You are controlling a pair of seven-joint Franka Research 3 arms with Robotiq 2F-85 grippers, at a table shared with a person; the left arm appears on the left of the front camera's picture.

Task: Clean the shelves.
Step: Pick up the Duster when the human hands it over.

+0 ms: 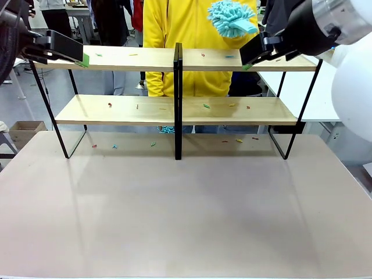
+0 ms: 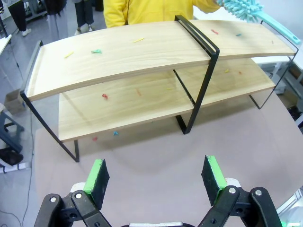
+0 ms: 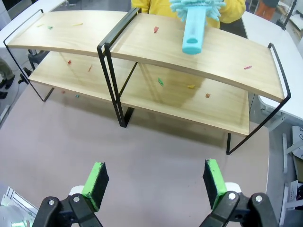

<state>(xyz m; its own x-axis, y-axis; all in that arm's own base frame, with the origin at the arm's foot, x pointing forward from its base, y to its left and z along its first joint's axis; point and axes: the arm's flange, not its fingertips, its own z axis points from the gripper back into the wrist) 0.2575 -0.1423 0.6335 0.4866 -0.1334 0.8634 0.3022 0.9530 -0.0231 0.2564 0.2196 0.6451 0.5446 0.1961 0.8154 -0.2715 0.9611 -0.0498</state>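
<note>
While my left tool and right tool hang spread wide and empty, the shelves stand at twelve o'clock on the tabletop. I think they are stiff and hard. The thin black frame ends, at nine and three o'clock, look best to hold.

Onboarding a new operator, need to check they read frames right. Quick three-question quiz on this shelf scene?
1. True or false: left gripper and right gripper are both open, empty.
2. The teal duster is above: A) the shelves' top board, robot's right half; B) lower board; C) the floor.
3. Fill in: coloured scraps lie on both boards and on the ____ underneath.
Key: 1 true; 2 A; 3 table.
</note>
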